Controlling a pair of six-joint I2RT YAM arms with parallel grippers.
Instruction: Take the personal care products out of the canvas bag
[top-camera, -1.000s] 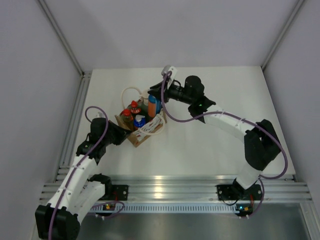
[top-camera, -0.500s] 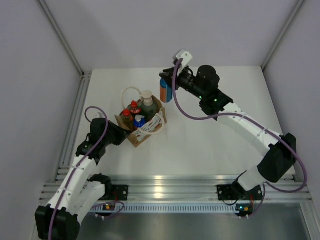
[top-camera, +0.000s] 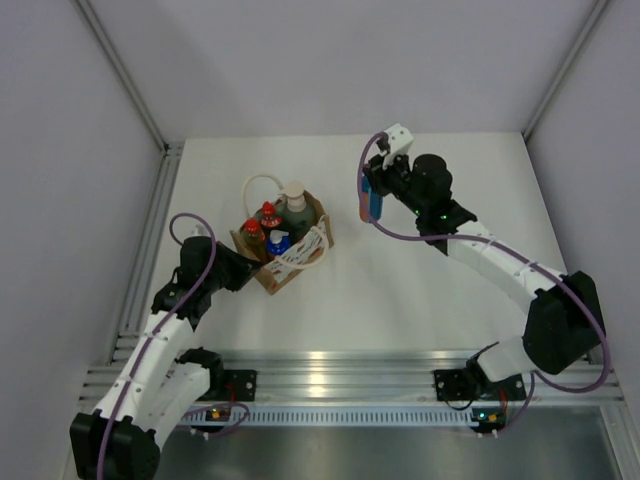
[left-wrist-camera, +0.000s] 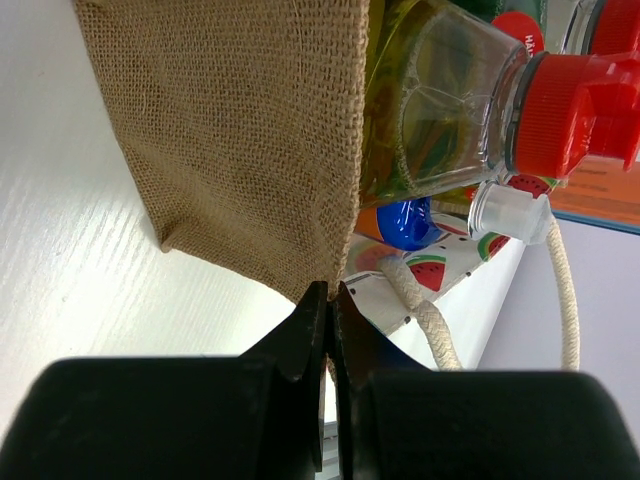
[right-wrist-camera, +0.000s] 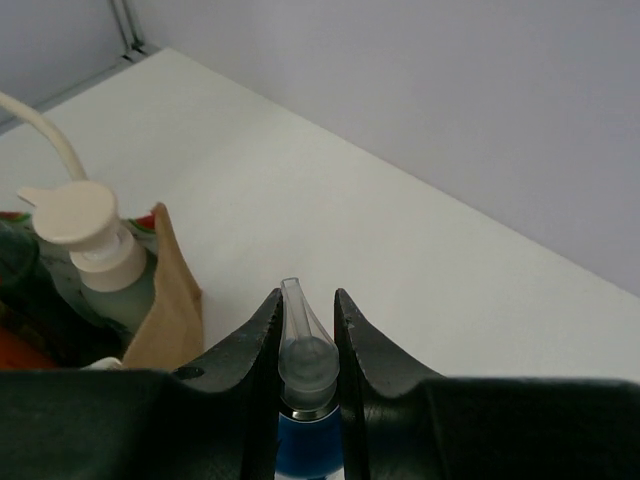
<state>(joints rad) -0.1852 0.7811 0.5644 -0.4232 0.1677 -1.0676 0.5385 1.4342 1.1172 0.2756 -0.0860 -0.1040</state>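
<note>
The canvas bag (top-camera: 294, 268) stands at the table's left middle, holding several personal care products: two red-capped bottles (top-camera: 266, 213), a blue one (top-camera: 279, 241) with a clear cap and a grey-green pump bottle (top-camera: 294, 196). My left gripper (top-camera: 243, 268) is shut on the bag's burlap edge (left-wrist-camera: 300, 180), close to the yellow-green bottle (left-wrist-camera: 430, 110) and a rope handle (left-wrist-camera: 428, 312). My right gripper (top-camera: 376, 186) is shut on the blue bottle (top-camera: 374, 204), hanging above the table to the right of the bag. In the right wrist view the jaws pinch its clear nozzle (right-wrist-camera: 303, 345).
An aluminium rail (top-camera: 340, 375) runs along the near edge and another (top-camera: 148, 240) along the left side. Grey walls close in the back and both sides. Bare white tabletop (top-camera: 430, 290) lies to the right of the bag.
My right gripper lifted the blue bottle up out of the bag and carried it to the right. The left gripper and the bag stayed put.
</note>
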